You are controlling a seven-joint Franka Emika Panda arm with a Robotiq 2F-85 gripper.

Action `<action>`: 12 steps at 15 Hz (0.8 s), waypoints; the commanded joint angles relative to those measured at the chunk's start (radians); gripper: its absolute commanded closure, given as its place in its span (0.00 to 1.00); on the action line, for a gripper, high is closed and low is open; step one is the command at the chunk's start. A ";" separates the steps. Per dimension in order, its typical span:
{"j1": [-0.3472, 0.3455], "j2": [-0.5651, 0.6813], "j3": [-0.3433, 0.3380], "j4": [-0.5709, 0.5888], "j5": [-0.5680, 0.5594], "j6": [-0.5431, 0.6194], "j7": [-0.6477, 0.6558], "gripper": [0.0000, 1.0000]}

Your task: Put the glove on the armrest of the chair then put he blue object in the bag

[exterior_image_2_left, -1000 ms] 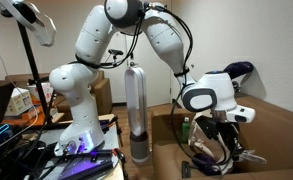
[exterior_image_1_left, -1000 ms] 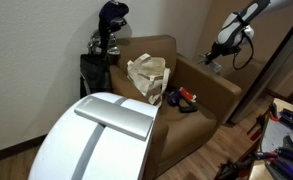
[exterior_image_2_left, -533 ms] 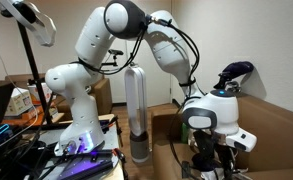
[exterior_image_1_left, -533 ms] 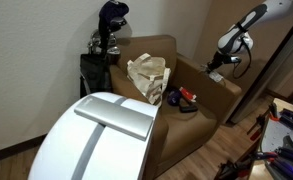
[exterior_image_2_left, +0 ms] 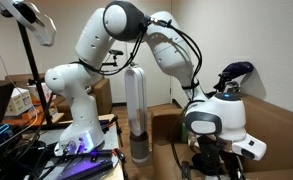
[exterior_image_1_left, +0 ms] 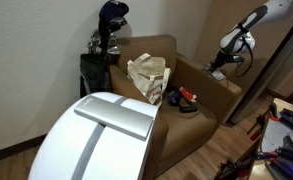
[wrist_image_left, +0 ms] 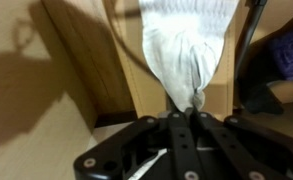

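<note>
A brown chair point(exterior_image_1_left: 191, 125) fills the middle of an exterior view, with a white domed appliance point(exterior_image_1_left: 96, 140) in front of it and a golf bag point(exterior_image_1_left: 104, 45) behind its back corner; the white robot arm point(exterior_image_2_left: 116, 30) bends over from its base and reaches down to the far armrest point(exterior_image_1_left: 214, 78); a silver tower point(exterior_image_2_left: 136, 110) stands upright beside the arm's base.

A cream bag point(exterior_image_1_left: 148, 75) sits upright on the seat against the backrest; just beside it on the cushion lies the blue object point(exterior_image_1_left: 173, 97), touching a red item point(exterior_image_1_left: 188, 96).

In the wrist view the white glove point(wrist_image_left: 186, 50) lies stretched along the top of the armrest, its narrow end drawn toward the camera; the gripper point(wrist_image_left: 193, 102) is pinched closed on that narrow end, the two fingers point(wrist_image_left: 178, 125) meeting with only cloth between them.
</note>
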 commanded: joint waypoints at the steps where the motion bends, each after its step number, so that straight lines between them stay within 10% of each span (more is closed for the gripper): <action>1: 0.034 -0.032 -0.044 -0.001 -0.027 0.011 -0.012 0.94; 12: -0.006 0.036 0.072 0.024 -0.001 0.008 -0.074 0.94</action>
